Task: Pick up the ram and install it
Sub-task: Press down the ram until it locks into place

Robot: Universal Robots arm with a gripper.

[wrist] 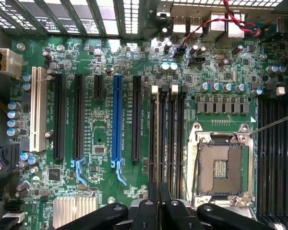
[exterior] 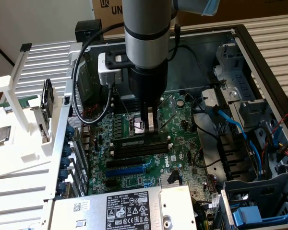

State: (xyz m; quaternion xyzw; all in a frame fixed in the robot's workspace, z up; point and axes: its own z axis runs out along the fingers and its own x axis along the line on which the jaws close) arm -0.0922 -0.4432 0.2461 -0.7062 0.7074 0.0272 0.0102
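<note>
Ram (exterior: 133, 142), a thin stick with dark chips and a pale label, stands on edge along the memory slots (wrist: 166, 139). It is pinched between the close-set fingers of the gripper (exterior: 151, 129), and I cannot tell whether it is seated. Four black memory slots lie side by side here, two showing white latches. Just beside them sits one open socket (wrist: 220, 167) in a metal frame. Farther off are six card slots: one blue slot (wrist: 116, 120), one white slot (wrist: 37, 110) and four black. A black cable (exterior: 78, 91) loops beside the arm, and blue cables (exterior: 233, 122) run at the exterior view's right.
</note>
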